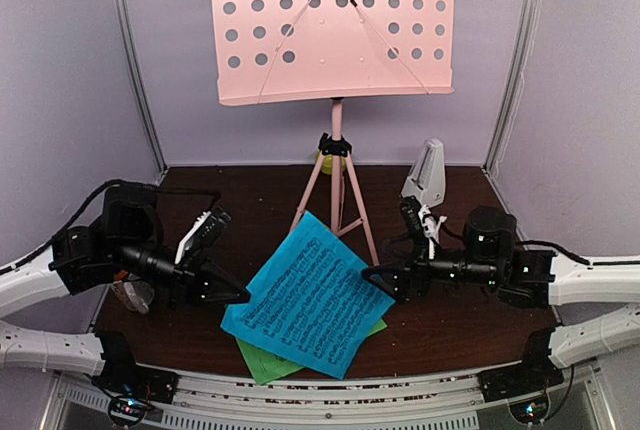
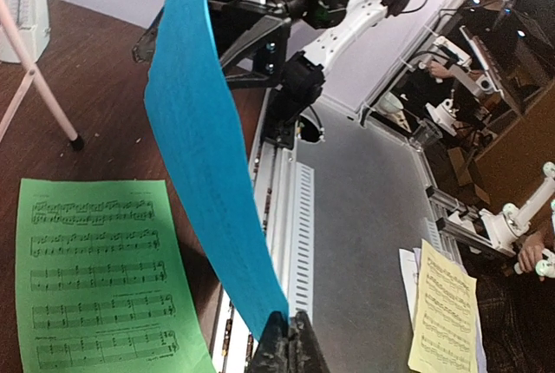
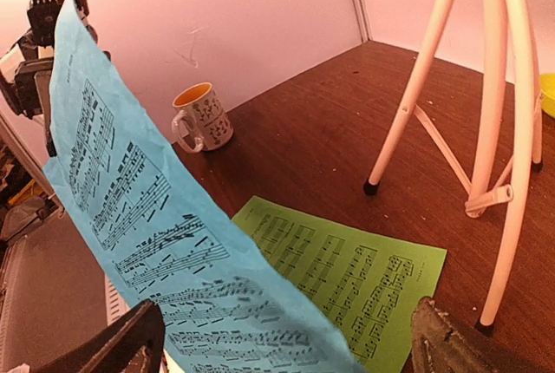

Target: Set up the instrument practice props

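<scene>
The blue music sheet (image 1: 305, 295) hangs above the table, and my left gripper (image 1: 235, 295) is shut on its left corner. In the left wrist view the blue sheet (image 2: 204, 147) rises edge-on from the closed left gripper (image 2: 290, 338). My right gripper (image 1: 375, 275) stands open at the sheet's right corner. In the right wrist view the blue sheet (image 3: 147, 217) passes between the wide-apart fingers of the right gripper (image 3: 282, 351). The green sheet (image 1: 262, 358) lies flat underneath. The pink music stand (image 1: 335, 20) stands at the back on its tripod legs (image 1: 335, 190). The white metronome (image 1: 426, 172) is to its right.
A white mug (image 3: 201, 117) with an orange inside stands near the left wall. A lime-green bowl (image 1: 325, 158) sits behind the tripod. The table's front rail (image 2: 282, 217) runs close under the blue sheet. Walls close in the back and both sides.
</scene>
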You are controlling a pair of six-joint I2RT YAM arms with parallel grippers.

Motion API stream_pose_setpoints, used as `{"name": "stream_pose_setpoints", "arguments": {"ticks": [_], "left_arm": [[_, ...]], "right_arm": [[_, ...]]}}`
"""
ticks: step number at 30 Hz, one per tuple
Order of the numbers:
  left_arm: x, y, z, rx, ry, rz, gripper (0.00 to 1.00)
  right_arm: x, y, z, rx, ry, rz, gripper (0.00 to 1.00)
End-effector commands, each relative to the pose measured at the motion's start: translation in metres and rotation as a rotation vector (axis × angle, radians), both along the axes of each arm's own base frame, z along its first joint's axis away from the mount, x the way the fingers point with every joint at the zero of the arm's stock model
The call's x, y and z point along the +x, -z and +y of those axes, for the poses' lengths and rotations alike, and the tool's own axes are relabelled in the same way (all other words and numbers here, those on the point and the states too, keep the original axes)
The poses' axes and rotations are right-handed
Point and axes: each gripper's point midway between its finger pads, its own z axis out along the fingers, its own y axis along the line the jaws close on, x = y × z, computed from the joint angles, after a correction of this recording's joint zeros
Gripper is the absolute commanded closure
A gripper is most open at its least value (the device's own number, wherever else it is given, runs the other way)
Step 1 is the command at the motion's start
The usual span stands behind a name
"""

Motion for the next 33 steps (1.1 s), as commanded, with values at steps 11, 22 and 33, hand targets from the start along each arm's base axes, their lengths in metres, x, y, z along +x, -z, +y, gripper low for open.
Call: {"name": "stream_pose_setpoints", "arguments": {"ticks": [11,22,33], "left_arm": [[-0.024,-0.033,-0.004,-0.059,0.197,-0.049,1.0],[-0.022,-0.044,-0.006,-0.045,0.215,-0.082,1.0],[-0.013,-0.049,-0.012,-0.022,0.204,-0.132,1.0]], "right_arm": [[-0.05,-0.052,0.022,-0.052,-0.286,-0.097,0.07],[-0.076,-0.042,0.032,-0.24,-0.367,-0.105,0.46],[-0.089,-0.053,0.042,-0.259,-0.416,-0.102,0.76]]}}
